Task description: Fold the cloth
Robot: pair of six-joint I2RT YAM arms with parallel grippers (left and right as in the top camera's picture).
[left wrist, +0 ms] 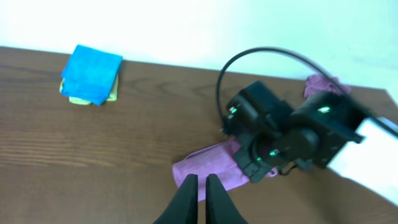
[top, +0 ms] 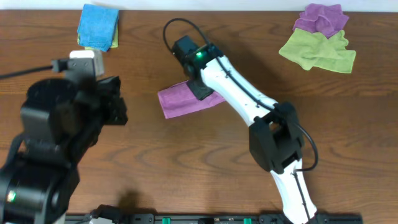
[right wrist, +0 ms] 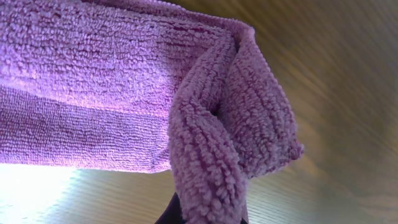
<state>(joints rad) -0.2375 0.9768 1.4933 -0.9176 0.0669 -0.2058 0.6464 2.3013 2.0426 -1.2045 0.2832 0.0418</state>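
The lilac cloth (top: 180, 101) is lying near the middle of the tabletop (top: 155, 162), folded into a narrow strip that is sitting at a slant. Up close its pile is looking thick and loopy. One end is bunching up into a fat ridge, doubled over on itself. The right arm (top: 239, 93) is reaching across from the near right side, and the right jaws are pinching that bunched end, clamped on the fabric. The left arm (top: 56, 118) is hanging over the left side, apart from the cloth. The left jaws are slightly apart with nothing between them.

Counting around the room, I am seeing two arms and five cloths. There is the lilac one in the middle. A crumpled purple cloth (top: 320, 17) and a green cloth (top: 317, 51) are touching each other at the far right. A blue cloth (top: 98, 25) is resting on a yellow-green cloth (left wrist: 74, 98) at the far left.
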